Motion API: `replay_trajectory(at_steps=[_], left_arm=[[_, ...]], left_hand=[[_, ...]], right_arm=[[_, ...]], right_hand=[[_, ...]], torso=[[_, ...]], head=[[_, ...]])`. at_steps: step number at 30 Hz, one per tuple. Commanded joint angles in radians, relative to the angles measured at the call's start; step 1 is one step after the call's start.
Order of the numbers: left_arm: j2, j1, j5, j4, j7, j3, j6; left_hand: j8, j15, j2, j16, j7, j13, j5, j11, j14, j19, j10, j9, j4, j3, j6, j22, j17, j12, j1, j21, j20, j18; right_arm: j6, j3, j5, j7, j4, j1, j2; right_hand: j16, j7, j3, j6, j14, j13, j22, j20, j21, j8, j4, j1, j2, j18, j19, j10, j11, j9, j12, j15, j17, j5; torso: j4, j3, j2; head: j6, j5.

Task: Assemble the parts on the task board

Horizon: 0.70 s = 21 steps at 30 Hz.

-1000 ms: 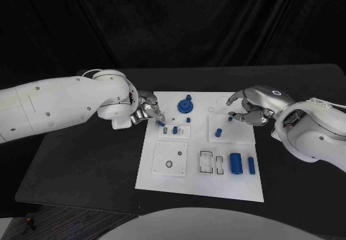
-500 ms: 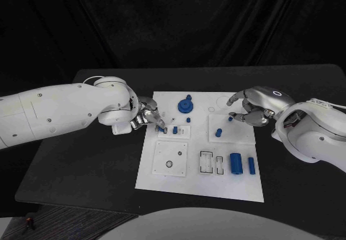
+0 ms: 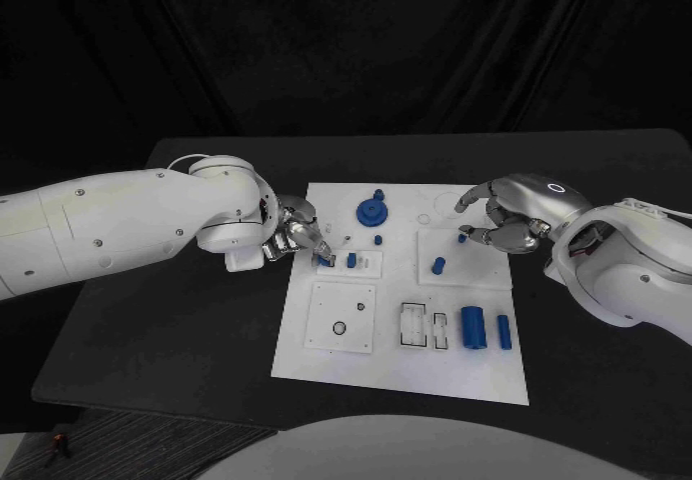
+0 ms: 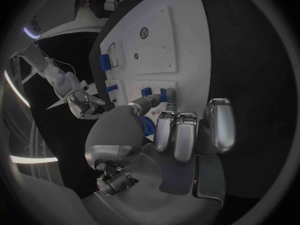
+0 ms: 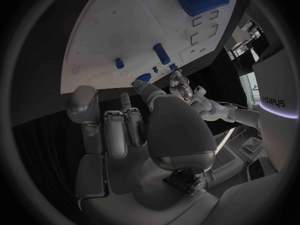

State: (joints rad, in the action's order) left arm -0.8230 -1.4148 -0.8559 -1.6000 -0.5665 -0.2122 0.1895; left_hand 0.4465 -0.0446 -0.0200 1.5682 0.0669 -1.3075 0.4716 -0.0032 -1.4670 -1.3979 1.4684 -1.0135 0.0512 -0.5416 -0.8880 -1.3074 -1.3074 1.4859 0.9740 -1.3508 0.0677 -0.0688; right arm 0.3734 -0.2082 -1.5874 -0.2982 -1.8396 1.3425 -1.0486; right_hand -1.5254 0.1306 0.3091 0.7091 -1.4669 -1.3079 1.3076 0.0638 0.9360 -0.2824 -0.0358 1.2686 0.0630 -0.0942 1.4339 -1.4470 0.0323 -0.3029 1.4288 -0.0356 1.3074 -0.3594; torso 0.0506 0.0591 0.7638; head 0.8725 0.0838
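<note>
Two hands work at the far half of the board (image 3: pixel 397 355), which lies in the middle of the black table (image 3: pixel 173 330). From the head view, the left hand (image 3: pixel 296 232) sits at the board's left edge with its fingertips down beside a small plate (image 3: pixel 351 262) holding a short blue peg (image 3: pixel 351 260). The left wrist view adds what the head view hides: the thumb and a finger (image 4: pixel 167 94) meet over a small blue part (image 4: pixel 163 93) at that plate, with the other fingers curled in below. The hand appears to be pinching this part, though the contact itself is too small to be sure of.

The right hand (image 3: pixel 508 215) hovers over the board's far right corner, fingers curled inward. A blue bit (image 3: pixel 462 237) shows at its fingertips in the head view, but the right wrist view shows the curled fingers (image 5: pixel 115 130) with nothing plainly in them, so I cannot tell whether it holds anything.

Loose on the board in the head view are a blue gear (image 3: pixel 372 210) at the far middle, a small stud (image 3: pixel 378 240) below it, a peg (image 3: pixel 437 266) on the right plate, and a thick cylinder (image 3: pixel 473 326) beside a thinner one (image 3: pixel 503 331) near the right edge.
</note>
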Motion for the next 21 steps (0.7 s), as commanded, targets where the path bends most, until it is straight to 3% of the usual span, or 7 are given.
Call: replay_trajectory(at_steps=[1,21], left_arm=[[0.002,0.004,0.0,-0.001,0.011,-0.001,0.005],[0.007,0.006,0.0,0.005,0.027,-0.001,-0.013]], left_hand=[[-0.002,-0.003,-0.009,0.003,-0.005,-0.165,0.003,-0.003,-0.104,0.003,0.004,0.0,0.053,-0.058,-0.002,-0.183,-0.263,-0.007,-0.002,0.004,-0.003,0.008],[-0.003,-0.003,-0.013,0.003,-0.005,-0.16,0.002,-0.003,-0.104,0.008,-0.002,0.001,0.051,-0.063,-0.003,-0.181,-0.263,-0.013,-0.002,0.009,-0.003,0.006]], right_arm=[[0.001,0.0,0.001,-0.014,0.0,-0.003,0.001],[0.0,0.0,0.01,-0.012,0.002,-0.009,0.0]], right_hand=[[0.006,-0.001,0.004,0.007,-0.077,-0.078,0.108,0.001,-0.003,-0.003,0.0,0.013,0.001,-0.019,-0.008,-0.006,0.001,0.001,-0.001,-0.003,0.135,-0.005],[0.008,-0.001,0.005,0.008,-0.076,-0.076,0.106,0.001,-0.009,-0.003,0.0,0.013,0.001,-0.019,-0.01,-0.006,0.002,0.003,-0.002,-0.003,0.13,-0.006]], torso=[[-0.0001,0.0007,0.0],[-0.0005,0.0002,0.0]], head=[[0.0,-0.001],[0.0,-0.003]])
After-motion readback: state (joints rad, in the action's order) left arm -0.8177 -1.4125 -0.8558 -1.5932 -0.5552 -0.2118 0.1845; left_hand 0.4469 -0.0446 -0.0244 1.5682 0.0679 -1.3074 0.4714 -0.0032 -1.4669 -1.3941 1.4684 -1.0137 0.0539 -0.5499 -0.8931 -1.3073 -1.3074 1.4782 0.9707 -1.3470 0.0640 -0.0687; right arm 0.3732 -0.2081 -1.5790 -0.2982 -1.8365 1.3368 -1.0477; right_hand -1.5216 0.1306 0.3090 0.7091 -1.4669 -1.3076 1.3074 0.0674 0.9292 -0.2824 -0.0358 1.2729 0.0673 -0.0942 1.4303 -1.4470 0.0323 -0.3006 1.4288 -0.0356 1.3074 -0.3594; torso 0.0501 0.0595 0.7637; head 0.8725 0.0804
